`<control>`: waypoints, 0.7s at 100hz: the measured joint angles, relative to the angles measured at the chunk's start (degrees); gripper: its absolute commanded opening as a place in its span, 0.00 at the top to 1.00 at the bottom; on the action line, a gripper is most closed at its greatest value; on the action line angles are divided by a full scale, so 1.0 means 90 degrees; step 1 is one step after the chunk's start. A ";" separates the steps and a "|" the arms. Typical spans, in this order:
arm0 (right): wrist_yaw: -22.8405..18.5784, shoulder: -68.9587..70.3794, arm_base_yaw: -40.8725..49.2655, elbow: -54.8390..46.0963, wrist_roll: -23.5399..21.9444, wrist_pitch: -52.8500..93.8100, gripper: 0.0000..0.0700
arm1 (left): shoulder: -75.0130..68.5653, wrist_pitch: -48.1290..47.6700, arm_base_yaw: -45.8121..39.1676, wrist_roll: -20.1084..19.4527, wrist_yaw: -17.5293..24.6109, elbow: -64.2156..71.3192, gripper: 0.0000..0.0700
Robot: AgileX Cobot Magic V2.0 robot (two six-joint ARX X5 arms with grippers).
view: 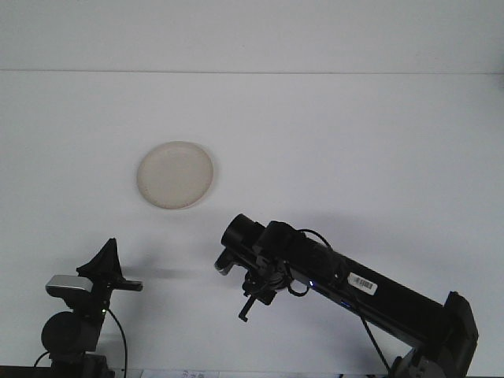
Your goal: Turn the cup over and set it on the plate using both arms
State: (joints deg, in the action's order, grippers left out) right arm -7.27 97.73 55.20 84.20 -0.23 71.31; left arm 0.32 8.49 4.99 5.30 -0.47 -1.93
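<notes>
The round cream-coloured plate (175, 175) lies on the white table (378, 142), up and left of the right gripper (228, 260). That gripper, whose grip cannot be told, may hold the cup. The left gripper (106, 264) is parked low.

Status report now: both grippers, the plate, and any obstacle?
Left gripper low at the near left, holding nothing. Right gripper reached toward table centre, fingers unclear. Plate bare, no cup visible. Nothing between the grippers and the plate.
</notes>
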 measured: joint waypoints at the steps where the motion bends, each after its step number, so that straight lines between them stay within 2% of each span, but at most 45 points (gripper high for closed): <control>1: -0.0012 0.0007 0.0000 0.0000 0.0000 0.0005 1.00 | -0.0002 0.0000 0.0000 0.0000 0.0000 0.0000 0.98; 31: -0.0032 0.0274 0.0007 0.0022 0.0034 0.0097 0.99 | 0.0000 0.0000 0.0000 0.0000 0.0000 0.0000 0.98; 34: -0.0032 0.0282 0.0007 0.0034 0.0041 0.0100 0.95 | -0.0002 0.0000 0.0000 0.0000 0.0000 0.0000 0.98; 44: -0.0192 0.0321 0.0012 0.0034 0.0066 0.0063 0.70 | 0.0000 0.0000 0.0000 0.0000 0.0000 0.0000 0.98; 50: -0.0294 0.0367 0.0022 0.0034 0.0085 0.0046 0.60 | -0.0002 0.0000 0.0000 0.0000 0.0000 0.0000 0.98; 70: -0.0350 0.0384 0.0000 0.0321 0.0153 0.0338 0.58 | 0.0000 0.0000 0.0000 0.0000 0.0000 0.0000 0.98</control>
State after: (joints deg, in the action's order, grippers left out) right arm -10.41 101.19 55.20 87.09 1.15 74.35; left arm 0.32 8.49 4.99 5.30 -0.47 -1.93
